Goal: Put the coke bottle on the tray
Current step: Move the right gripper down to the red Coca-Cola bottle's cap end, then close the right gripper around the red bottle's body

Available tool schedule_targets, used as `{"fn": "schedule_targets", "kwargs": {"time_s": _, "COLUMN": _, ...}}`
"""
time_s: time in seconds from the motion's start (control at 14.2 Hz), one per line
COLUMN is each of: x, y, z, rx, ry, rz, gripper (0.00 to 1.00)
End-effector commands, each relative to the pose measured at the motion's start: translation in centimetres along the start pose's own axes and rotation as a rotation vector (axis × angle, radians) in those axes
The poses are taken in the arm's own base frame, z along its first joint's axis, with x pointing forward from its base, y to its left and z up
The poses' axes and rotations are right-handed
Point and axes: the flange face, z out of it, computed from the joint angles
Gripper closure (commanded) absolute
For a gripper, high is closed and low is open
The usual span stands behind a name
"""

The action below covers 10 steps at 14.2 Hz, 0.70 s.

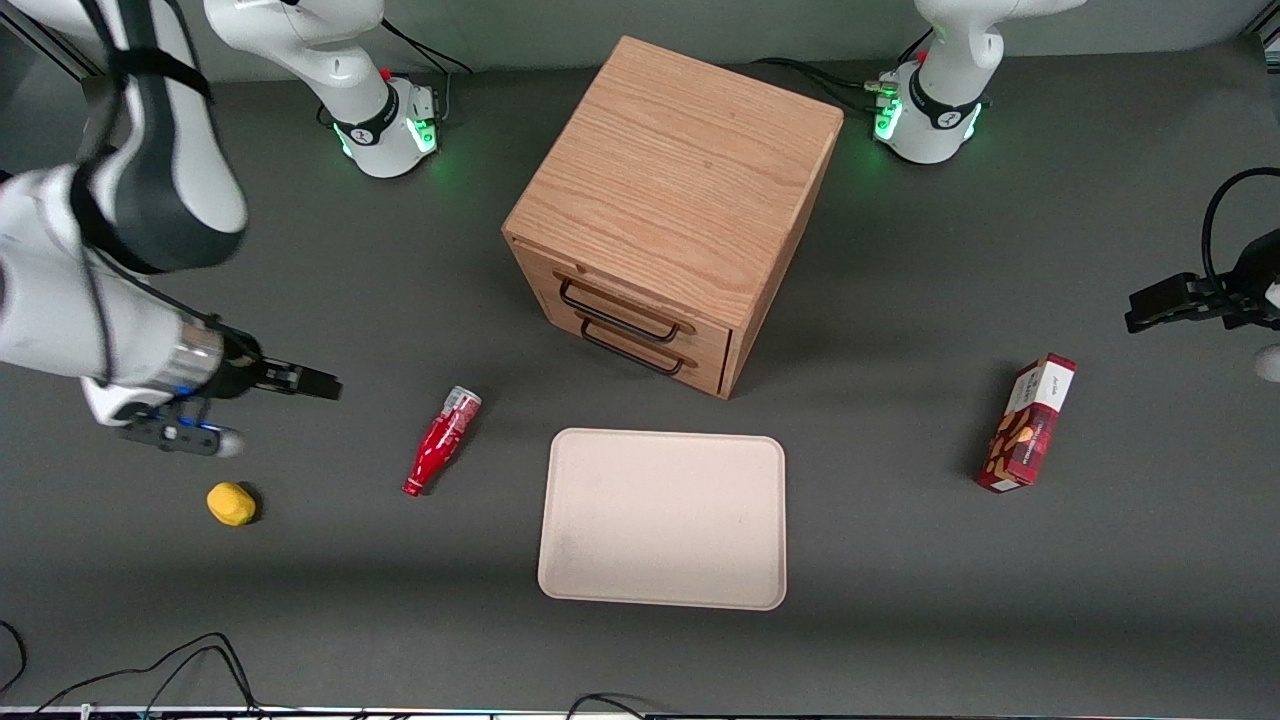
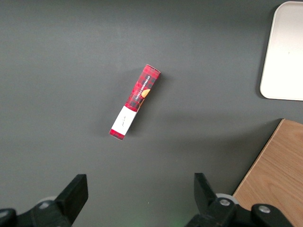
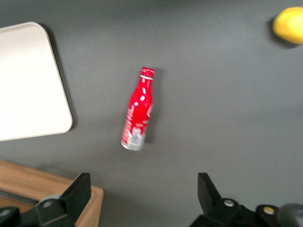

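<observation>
Gripper (image 1: 318, 384) wide, holding nothing, hovering near bottle (image 1: 441, 441); bottle lies on its side on table (image 1: 900, 600), beside tray (image 1: 662, 519).

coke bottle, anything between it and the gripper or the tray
Nothing visible. The open gripper is apart from the lying coke bottle, only bare table between. The tray lies beside the bottle, gap clear; lemon sits aside.
</observation>
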Motion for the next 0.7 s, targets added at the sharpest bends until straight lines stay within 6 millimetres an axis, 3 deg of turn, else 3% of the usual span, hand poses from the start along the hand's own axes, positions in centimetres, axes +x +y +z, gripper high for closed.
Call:
{"fn": "schedule_targets", "kwargs": {"time_s": 0.0, "x": 0.7, "y": -2.2, "z": 4.8, "rx": 0.02, "ry": 0.016, "rz": 0.101, "gripper": 0.0}}
{"fn": "schedule_targets", "kwargs": {"time_s": 0.28, "x": 0.8, "y": -2.4, "z": 12.1, "rx": 0.055, "ry": 0.102, "rz": 0.159, "gripper": 0.0}}
{"fn": "schedule_targets", "kwargs": {"time_s": 0.63, "x": -0.1, "y": -4.3, "z": 18.7, "rx": 0.078, "ry": 0.165, "rz": 0.228, "gripper": 0.0}}
